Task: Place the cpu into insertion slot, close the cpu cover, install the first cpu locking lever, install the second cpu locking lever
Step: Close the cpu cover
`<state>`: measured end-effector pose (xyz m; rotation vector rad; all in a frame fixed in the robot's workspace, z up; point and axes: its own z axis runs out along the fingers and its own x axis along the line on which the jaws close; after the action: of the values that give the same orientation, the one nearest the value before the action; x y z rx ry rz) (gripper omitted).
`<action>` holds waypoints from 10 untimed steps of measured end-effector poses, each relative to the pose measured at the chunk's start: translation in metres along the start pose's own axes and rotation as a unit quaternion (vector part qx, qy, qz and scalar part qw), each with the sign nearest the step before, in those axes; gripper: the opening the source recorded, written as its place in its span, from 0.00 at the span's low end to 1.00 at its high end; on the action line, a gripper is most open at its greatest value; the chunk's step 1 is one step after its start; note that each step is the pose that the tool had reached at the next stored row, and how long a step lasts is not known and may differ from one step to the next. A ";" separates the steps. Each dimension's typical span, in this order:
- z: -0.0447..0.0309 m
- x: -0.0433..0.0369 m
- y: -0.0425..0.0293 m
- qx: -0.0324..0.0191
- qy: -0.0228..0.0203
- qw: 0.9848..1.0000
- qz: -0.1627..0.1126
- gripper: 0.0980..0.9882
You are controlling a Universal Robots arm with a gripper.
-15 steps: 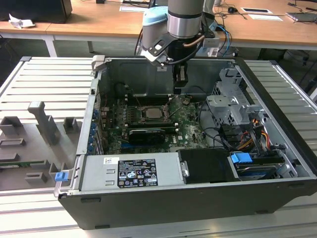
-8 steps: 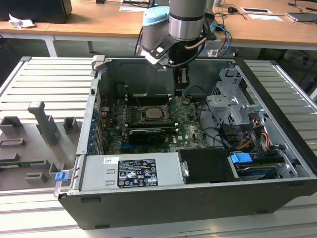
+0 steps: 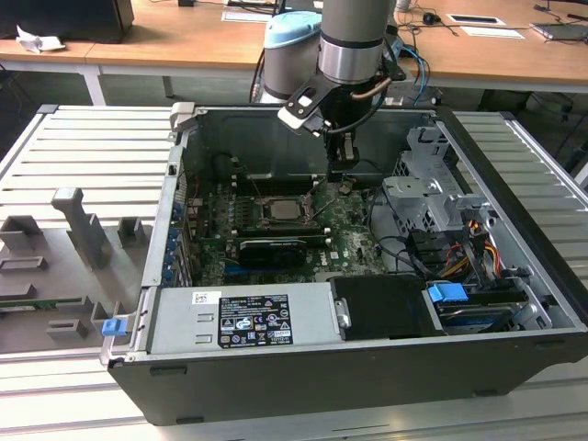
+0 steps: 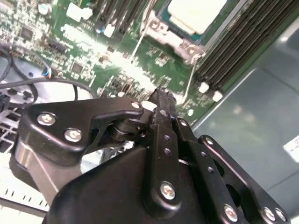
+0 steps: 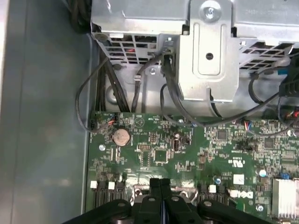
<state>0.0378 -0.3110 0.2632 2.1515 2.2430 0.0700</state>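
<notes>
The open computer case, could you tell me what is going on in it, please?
A robot arm reaches into the case. The cpu is already seated in the motherboard, with the cpu cover lying around it. The gripper, jaws shut, hangs low over the board just beside them.

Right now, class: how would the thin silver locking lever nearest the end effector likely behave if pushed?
The locking lever is a thin bare metal rod, so it probably flexes and springs back rather than staying rigid. Its smooth, narrow surface could let the shut end effector slip off.
</notes>
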 end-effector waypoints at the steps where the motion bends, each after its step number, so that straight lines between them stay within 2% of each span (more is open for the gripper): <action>1: 0.0010 -0.0004 0.0080 0.000 0.000 1.000 0.000 0.01; 2: 0.0020 -0.0005 0.0126 0.000 0.000 1.000 0.001 0.01; 4: 0.0065 -0.0007 0.0127 0.000 0.000 1.000 0.009 0.01; 5: 0.0095 -0.0017 0.0121 0.000 -0.001 1.000 0.012 0.01; 10: 0.0114 -0.0019 0.0045 0.001 -0.001 1.000 0.013 0.01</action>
<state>0.0430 -0.3126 0.2520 2.1801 2.2162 0.0674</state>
